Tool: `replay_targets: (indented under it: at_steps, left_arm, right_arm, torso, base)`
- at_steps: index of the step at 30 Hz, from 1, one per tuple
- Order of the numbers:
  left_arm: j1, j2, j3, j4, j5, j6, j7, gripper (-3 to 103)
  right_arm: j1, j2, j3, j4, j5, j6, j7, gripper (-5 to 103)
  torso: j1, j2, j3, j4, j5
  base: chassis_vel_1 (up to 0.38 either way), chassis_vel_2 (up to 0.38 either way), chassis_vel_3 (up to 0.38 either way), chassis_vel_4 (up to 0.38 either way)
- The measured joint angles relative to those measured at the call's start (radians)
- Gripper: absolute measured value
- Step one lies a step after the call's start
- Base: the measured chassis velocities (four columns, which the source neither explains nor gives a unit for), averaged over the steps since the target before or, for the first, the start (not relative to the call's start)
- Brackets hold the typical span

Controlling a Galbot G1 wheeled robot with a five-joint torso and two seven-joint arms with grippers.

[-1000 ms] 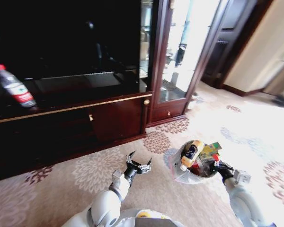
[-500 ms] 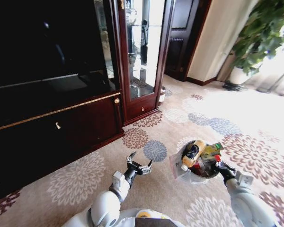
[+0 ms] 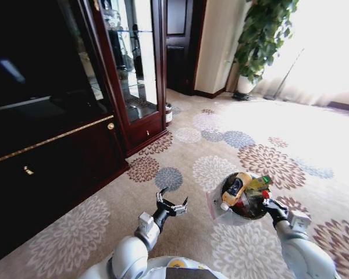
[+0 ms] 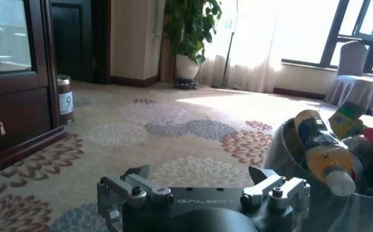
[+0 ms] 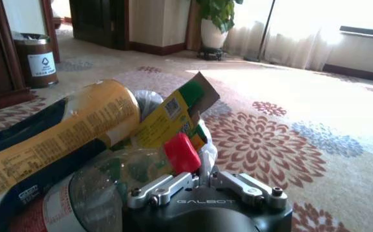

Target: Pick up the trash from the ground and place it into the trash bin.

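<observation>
My right gripper (image 3: 266,203) pinches the rim of the bin (image 3: 221,211), apparently pressed on its liner. The bin, stuffed with trash (image 3: 235,189), hangs over the carpet (image 3: 267,116). Left of the bin, my left gripper (image 3: 171,203) hangs spread and empty.

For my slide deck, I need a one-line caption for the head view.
Right pincer holds the litter-filled trash bin above patterned carpet; left pincer open.

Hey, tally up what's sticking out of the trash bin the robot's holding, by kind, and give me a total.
In the trash bin, gripped by the right gripper:
Yellow bottle: 1
Clear bottle with red cap: 1
Green-yellow carton: 1
Total distinguishable: 3; anything deeper is hidden.
</observation>
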State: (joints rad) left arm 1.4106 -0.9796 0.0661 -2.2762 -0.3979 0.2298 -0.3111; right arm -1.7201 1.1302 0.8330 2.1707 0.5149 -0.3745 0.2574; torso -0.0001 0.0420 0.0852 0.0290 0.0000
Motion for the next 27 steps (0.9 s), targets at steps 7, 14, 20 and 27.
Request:
replay_targets:
  at_steps: [7, 14, 20, 27]
  left_arm:
    - [-0.003, -0.005, 0.0, 0.01, 0.002, -0.03, 0.002, 100]
    - [0.005, -0.007, 0.0, 0.016, 0.017, -0.05, 0.01, 100]
    - [0.012, -0.015, 0.002, 0.011, 0.021, -0.031, 0.012, 100]
    - [0.005, -0.012, 0.006, 0.016, 0.021, -0.027, 0.015, 100]
  right_arm:
    - [0.001, 0.003, -0.007, 0.001, -0.005, 0.005, 0.001, 2]
    - [0.006, 0.004, -0.016, -0.002, -0.007, 0.013, 0.0, 2]
    - [0.005, 0.006, -0.018, -0.001, -0.012, 0.017, 0.002, 2]
    - [0.001, 0.028, -0.024, 0.006, -0.052, 0.032, 0.001, 2]
  torso:
    - [0.0, 0.0, 0.0, -0.0005, 0.0]
    - [0.0, 0.0, 0.0, 0.0004, -0.0001]
    - [0.0, 0.0, 0.0, 0.0006, -0.0001]
    - [0.0, 0.0, 0.0, 0.0003, -0.0001]
  base:
    - [-0.047, -0.157, -0.145, -0.05]
    - [0.006, -0.023, -0.016, 0.006]
    - [0.0, 0.0, 0.0, 0.0]
    - [-0.036, -0.1, -0.016, 0.055]
